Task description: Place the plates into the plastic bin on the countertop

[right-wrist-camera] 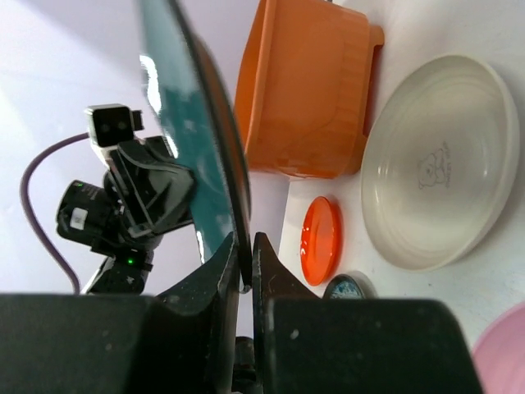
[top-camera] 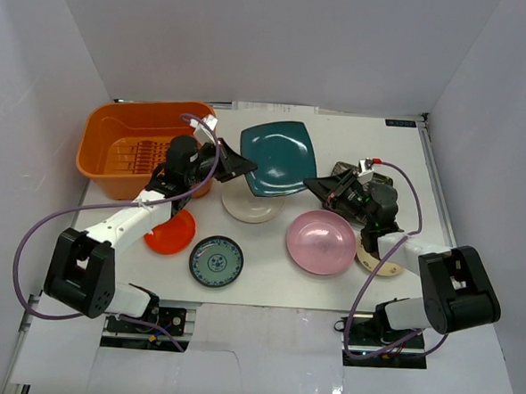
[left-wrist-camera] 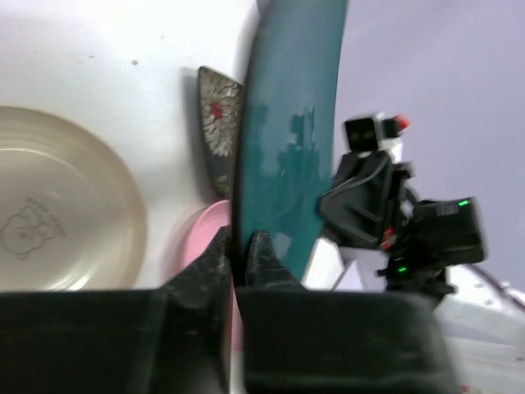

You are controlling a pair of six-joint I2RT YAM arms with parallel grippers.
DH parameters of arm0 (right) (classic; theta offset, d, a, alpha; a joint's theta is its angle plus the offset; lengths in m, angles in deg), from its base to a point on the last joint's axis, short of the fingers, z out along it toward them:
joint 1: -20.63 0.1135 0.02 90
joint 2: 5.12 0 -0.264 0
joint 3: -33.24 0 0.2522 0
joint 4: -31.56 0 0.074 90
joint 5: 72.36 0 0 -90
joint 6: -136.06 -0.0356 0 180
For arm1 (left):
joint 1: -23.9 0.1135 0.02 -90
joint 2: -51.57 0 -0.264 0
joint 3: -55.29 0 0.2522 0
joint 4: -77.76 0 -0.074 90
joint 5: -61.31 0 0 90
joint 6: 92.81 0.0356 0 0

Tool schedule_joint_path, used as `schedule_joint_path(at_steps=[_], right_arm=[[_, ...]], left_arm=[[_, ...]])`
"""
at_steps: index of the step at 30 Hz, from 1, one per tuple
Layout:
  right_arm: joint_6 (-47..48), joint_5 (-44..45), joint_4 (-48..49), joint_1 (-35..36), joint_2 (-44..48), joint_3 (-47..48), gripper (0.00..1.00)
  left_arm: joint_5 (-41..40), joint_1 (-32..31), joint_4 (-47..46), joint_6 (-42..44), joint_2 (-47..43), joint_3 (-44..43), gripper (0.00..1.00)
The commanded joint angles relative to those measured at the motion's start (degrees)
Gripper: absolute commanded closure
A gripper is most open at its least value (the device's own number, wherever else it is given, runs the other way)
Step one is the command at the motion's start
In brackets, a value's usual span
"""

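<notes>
teal plate: the dark teal square plate (top-camera: 279,158) was up off the desk (top-camera: 266,291), hanging over the cream round plate (top-camera: 249,211), just right of the plastic bin (top-camera: 101,142).
grip on it: the left gripper (top-camera: 238,169) was pinching its left edge and the right gripper (top-camera: 317,184) the opposite edge. Both wrist views showed fingers pressed onto the rim with only plate between them.
plate vs grippers: it sat between the two, held by thin bites at the rim and nothing underneath.
step in hand: my guess, passing it from the right gripper to the left, on its way to the bin.
how I'd do it: open the right gripper once the left has hold, then carry the plate to the bin with the left arm alone. Keep it high enough to clear the bin's rolled rim, then lower it inside before letting go. Glazed rim plus small bite looked slippery to me, so no jerks.
everything else: the pink round plate (top-camera: 321,242), orange-red plate (top-camera: 171,233) and blue-green patterned plate (top-camera: 216,261) lay on the desk. The black floral plate (top-camera: 385,180) and beige plate (top-camera: 380,262) were partly hidden by the right arm.
</notes>
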State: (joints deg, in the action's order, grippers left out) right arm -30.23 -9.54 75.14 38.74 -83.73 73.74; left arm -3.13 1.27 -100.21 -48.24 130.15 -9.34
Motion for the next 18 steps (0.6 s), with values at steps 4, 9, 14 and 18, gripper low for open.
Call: schedule_joint_path(at_steps=[4,9,14,18], right_arm=[[-1.41,-2.44,9.2,0.88,4.95,-0.73,0.88],[2.8,-2.26,4.01,0.88,8.29,-1.16,0.36],[9.92,-3.05,-4.42,0.79,14.18,-1.69,0.17],[16.78,-2.18,-13.63,0.26,19.01,-3.36,0.17]], left_arm=[[-0.42,-0.39,-6.91,-1.59,-3.08,2.09,1.0],[-4.19,0.74,-2.43,-0.71,-6.34,-2.02,1.0],[-2.28,11.89,3.55,-3.69,-8.1,-9.06,1.0],[0.63,25.59,9.94,-6.69,-7.4,-12.93,1.0]])
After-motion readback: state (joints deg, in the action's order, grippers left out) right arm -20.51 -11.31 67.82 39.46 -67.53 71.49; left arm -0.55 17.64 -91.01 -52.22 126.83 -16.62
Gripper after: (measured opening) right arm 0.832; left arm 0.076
